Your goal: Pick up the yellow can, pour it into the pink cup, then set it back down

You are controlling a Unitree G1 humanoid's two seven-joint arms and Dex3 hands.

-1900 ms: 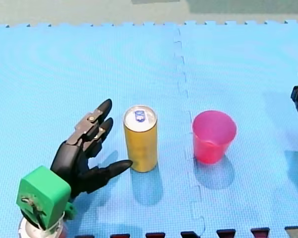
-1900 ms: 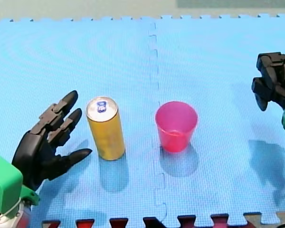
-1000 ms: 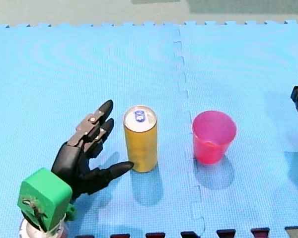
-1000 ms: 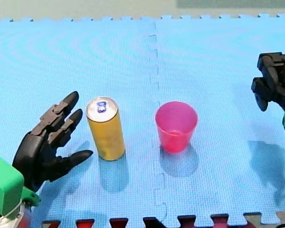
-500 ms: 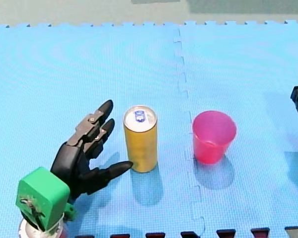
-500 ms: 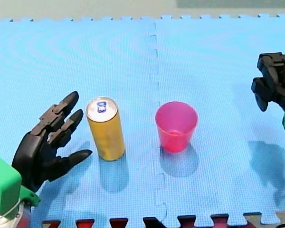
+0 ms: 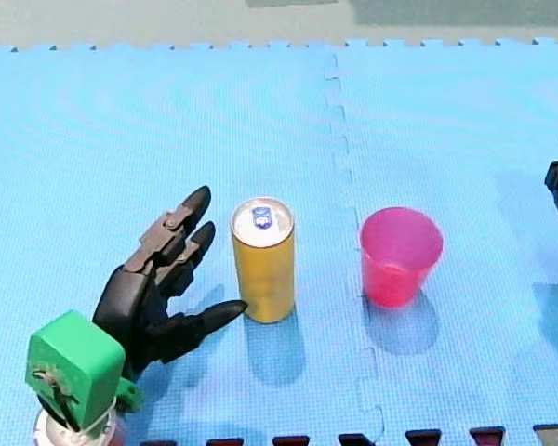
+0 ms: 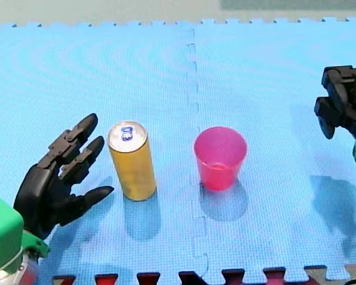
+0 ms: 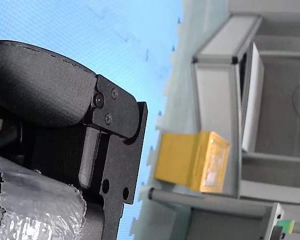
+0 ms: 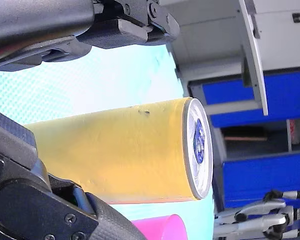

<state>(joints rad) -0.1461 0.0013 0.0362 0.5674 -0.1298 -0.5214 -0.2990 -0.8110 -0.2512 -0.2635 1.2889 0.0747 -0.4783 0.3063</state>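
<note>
**While the can stands ungripped, the grasp is what matters**

Because the yellow can (image 7: 263,265) stands upright on the blue foam mat (image 7: 167,121) with nothing closed round it, the step in hand appears to be the grasp. The left hand (image 7: 153,297) sits just beside the can, on the side away from the pink cup (image 7: 400,260), holding nothing, its fingers uncurled. Its thumb (image 7: 214,319) reaches toward the can's base; whether the tip touches cannot be told. The robot would do well to bring the palm against the can's wall at mid-height, then wrap fingers and thumb round evenly, since a tall, narrow can nudged from one side could tip toward the cup nearby. A grip below the rim would leave the top free for pouring. The right hand (image 8: 341,98) hangs well apart at the right edge; it is open.
</note>
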